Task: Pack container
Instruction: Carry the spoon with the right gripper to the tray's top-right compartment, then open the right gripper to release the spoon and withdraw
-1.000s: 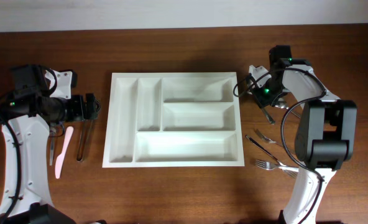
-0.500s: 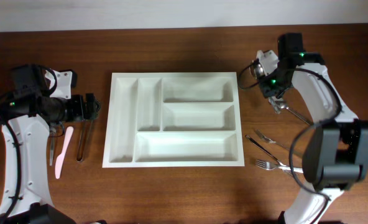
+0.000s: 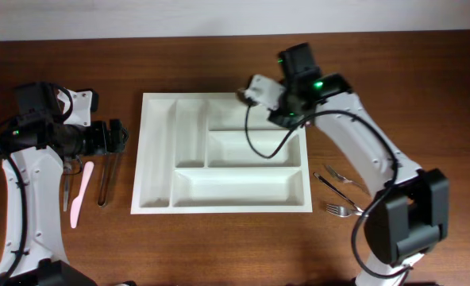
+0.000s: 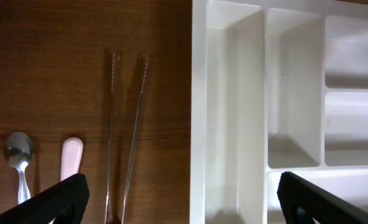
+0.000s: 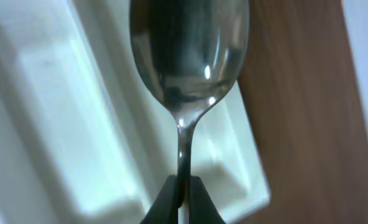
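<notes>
Container (image 3: 219, 210): centre of table, between both arms. Right gripper (image 5: 183, 200): clamped tight on handle of spoon (image 5: 187, 56), bowl pointing outward. We place it over container's far wide compartment, though blur leaves exact spot uncertain. Left gripper (image 4: 184, 208): we see fingers spread wide, holding nothing, near tongs (image 4: 125, 124) just left of container. Forks (image 3: 342, 176): on table right of container.
</notes>
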You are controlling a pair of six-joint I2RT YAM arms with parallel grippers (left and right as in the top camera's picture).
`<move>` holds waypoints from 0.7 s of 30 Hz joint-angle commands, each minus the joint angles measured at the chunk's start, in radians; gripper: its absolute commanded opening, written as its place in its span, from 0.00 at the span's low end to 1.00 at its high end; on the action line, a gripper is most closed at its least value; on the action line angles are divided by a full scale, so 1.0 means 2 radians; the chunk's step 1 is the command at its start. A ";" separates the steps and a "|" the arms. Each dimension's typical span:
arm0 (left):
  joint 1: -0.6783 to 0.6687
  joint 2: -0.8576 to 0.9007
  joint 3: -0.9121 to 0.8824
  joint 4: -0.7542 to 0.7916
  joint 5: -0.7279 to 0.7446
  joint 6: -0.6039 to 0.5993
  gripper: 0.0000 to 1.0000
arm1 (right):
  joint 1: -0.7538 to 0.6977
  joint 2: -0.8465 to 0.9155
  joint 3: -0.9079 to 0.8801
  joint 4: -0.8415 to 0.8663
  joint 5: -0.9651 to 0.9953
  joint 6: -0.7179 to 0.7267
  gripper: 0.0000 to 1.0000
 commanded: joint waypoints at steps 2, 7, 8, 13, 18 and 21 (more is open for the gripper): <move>0.002 -0.001 0.009 -0.001 0.009 0.008 0.99 | 0.006 0.049 0.002 0.026 -0.005 -0.081 0.04; 0.002 -0.001 0.009 -0.001 0.009 0.008 0.99 | 0.006 0.088 0.002 0.045 -0.007 -0.090 0.04; 0.002 -0.001 0.009 -0.001 0.009 0.008 0.99 | 0.006 0.090 0.002 0.046 -0.007 -0.090 0.04; 0.002 -0.001 0.009 -0.001 0.009 0.008 0.99 | 0.006 0.083 0.010 0.059 0.018 -0.066 0.24; 0.002 -0.001 0.009 -0.001 0.009 0.008 0.99 | -0.001 0.055 0.056 0.055 0.153 0.082 0.45; 0.002 -0.001 0.009 -0.001 0.009 0.008 0.99 | -0.018 0.030 0.096 0.022 0.217 0.152 0.48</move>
